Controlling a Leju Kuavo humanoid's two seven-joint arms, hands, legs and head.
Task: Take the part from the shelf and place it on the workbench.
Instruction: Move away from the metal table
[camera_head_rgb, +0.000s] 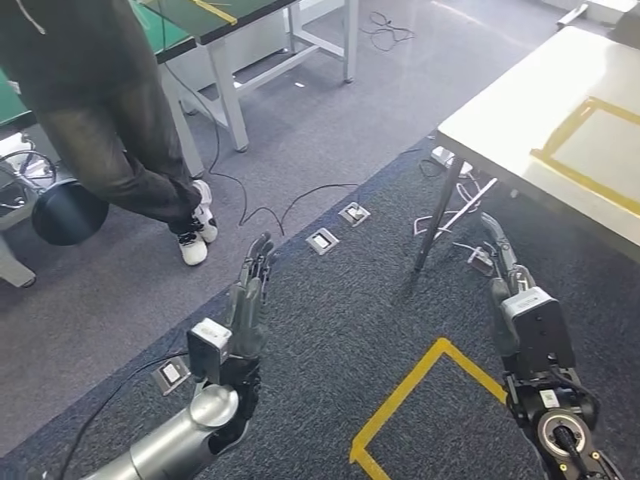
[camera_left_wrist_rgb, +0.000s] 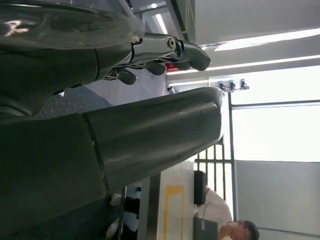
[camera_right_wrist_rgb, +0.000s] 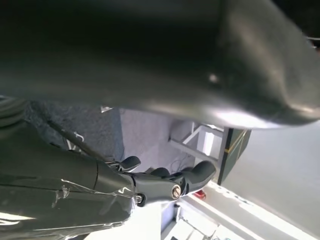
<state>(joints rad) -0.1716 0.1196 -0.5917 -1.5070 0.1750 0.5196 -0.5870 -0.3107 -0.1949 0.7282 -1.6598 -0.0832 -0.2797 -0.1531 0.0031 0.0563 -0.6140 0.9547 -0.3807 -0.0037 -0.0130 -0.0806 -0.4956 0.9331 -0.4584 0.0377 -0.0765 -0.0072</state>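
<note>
Part: cannot be told apart in any view; neither hand carries anything.
Workbench (camera_head_rgb: 521, 120): pale top at 2 o'clock, yellow tape rectangle (camera_head_rgb: 585, 150) on it; thin dark legs stand on the carpet.
Left hand (camera_head_rgb: 245, 315): raised at 7 o'clock over the dark carpet, fingers straight and slightly apart, holding nothing; in its wrist view the thumb (camera_left_wrist_rgb: 151, 135) and fingers (camera_left_wrist_rgb: 170, 50) stand apart.
Right hand (camera_head_rgb: 509, 285): raised at 4 o'clock near the workbench leg, fingers extended, holding nothing.
Floor marking: yellow tape corner (camera_head_rgb: 411, 395) at 5 o'clock, between the two arms.
Floor boxes (camera_head_rgb: 323, 240): small metal plates at centre, cables nearby.
Person (camera_head_rgb: 113, 120): standing at 10 o'clock, dark clothes, white shoes, beside a green-topped table (camera_head_rgb: 215, 20).
</note>
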